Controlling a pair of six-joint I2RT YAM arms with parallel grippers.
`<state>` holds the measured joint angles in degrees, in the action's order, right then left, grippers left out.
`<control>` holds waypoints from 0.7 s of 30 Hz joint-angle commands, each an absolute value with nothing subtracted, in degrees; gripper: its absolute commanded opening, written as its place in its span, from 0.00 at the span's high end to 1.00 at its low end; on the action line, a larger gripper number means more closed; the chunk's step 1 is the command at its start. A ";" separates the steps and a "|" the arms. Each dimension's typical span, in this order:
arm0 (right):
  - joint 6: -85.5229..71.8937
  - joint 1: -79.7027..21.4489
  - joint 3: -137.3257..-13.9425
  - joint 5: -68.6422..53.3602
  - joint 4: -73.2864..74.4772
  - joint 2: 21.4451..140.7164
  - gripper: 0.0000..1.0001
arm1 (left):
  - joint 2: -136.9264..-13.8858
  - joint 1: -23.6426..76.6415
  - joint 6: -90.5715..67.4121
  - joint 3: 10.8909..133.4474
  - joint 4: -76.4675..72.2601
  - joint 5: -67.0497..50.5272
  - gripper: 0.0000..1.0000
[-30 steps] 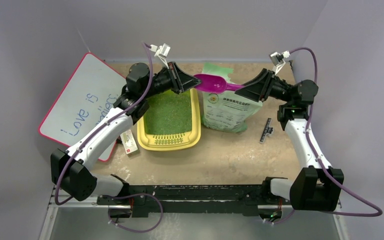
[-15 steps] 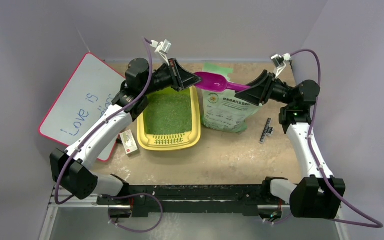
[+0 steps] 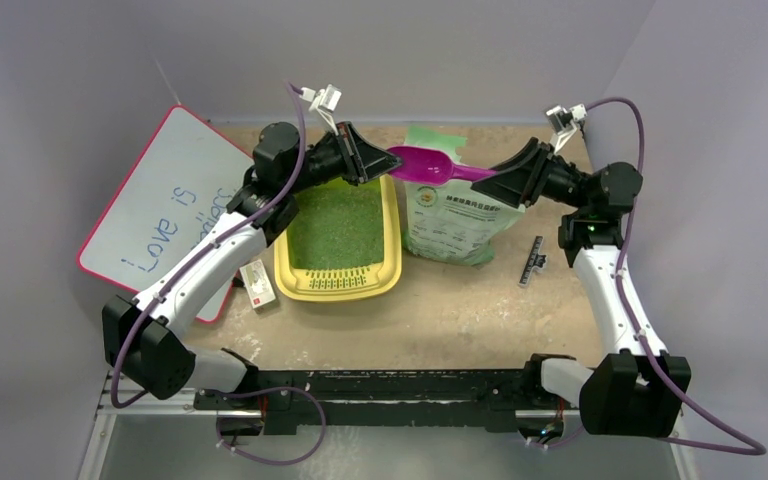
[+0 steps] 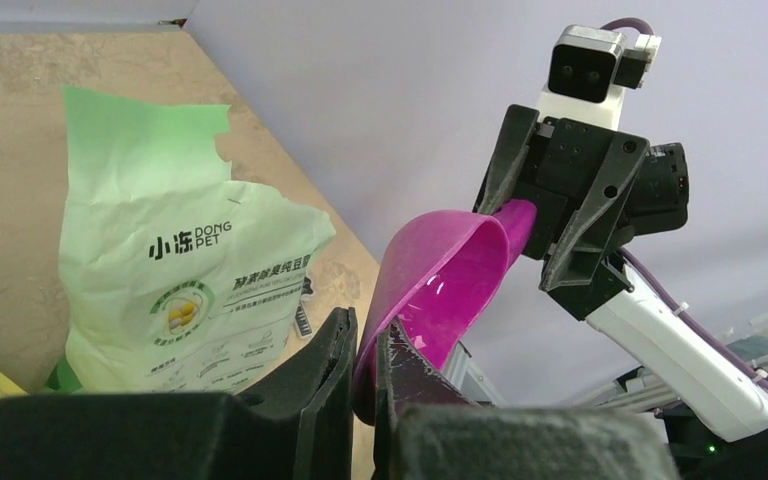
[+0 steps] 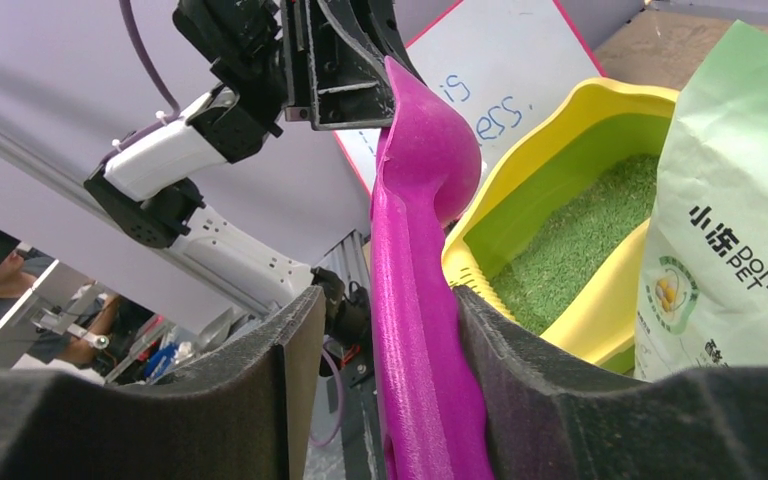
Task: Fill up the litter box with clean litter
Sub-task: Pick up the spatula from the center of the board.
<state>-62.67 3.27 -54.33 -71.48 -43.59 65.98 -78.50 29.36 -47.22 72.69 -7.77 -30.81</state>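
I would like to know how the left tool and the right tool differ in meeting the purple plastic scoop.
The left tool is shut on the bowl rim of the purple plastic scoop; the right tool stands open around its handle, a gap on one side. The left tool is nearer the yellow plastic litter box, the right tool nearer the pale green printed bag. Both meet it in mid-air.

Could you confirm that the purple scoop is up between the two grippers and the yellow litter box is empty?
Not empty: the top external view shows green litter covering the floor of the litter box. The scoop is indeed up between the left gripper and right gripper.
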 commanded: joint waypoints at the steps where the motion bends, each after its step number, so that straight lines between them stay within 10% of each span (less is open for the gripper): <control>1: -67.04 2.99 -55.64 -71.14 -52.44 65.19 0.50 | -76.46 28.83 -47.28 72.51 -11.01 -27.89 1.00; 21: -67.33 3.87 -55.11 -70.95 -52.48 65.65 0.27 | -77.23 27.60 -50.10 72.80 -13.97 -33.20 1.00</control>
<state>-67.11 3.55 -54.30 -71.50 -48.86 66.24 -78.19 28.49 -48.69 72.49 -9.45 -32.21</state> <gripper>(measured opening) 0.720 0.061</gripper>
